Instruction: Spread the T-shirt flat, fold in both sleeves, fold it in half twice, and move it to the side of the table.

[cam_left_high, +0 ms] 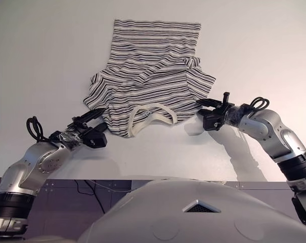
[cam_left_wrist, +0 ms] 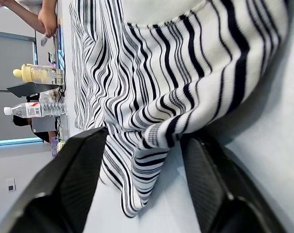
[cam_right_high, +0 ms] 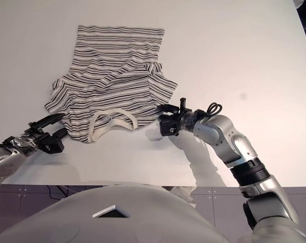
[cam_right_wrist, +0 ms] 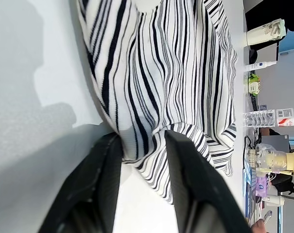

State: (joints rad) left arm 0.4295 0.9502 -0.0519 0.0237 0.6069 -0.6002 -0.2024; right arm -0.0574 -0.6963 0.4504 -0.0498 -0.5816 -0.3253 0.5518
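A black-and-white striped T-shirt [cam_left_high: 150, 66] lies crumpled on the white table [cam_left_high: 254, 61], its hem at the far side and its white collar [cam_left_high: 153, 115] facing me. Both sleeves are bunched outwards. My left gripper [cam_left_high: 103, 124] is open at the shirt's near left corner. The left wrist view shows striped cloth [cam_left_wrist: 185, 73] lying between its two black fingers [cam_left_wrist: 74, 184]. My right gripper [cam_left_high: 201, 112] is open at the near right shoulder. In the right wrist view the fabric edge [cam_right_wrist: 161, 63] hangs into the gap between its fingers [cam_right_wrist: 108, 170].
Bare tabletop stretches wide on both sides of the shirt and beyond its hem. The table's near edge [cam_left_high: 142, 178] runs just behind both wrists. Bottles [cam_left_wrist: 37, 109] and other clutter [cam_right_wrist: 266, 34] stand off the table in the room behind.
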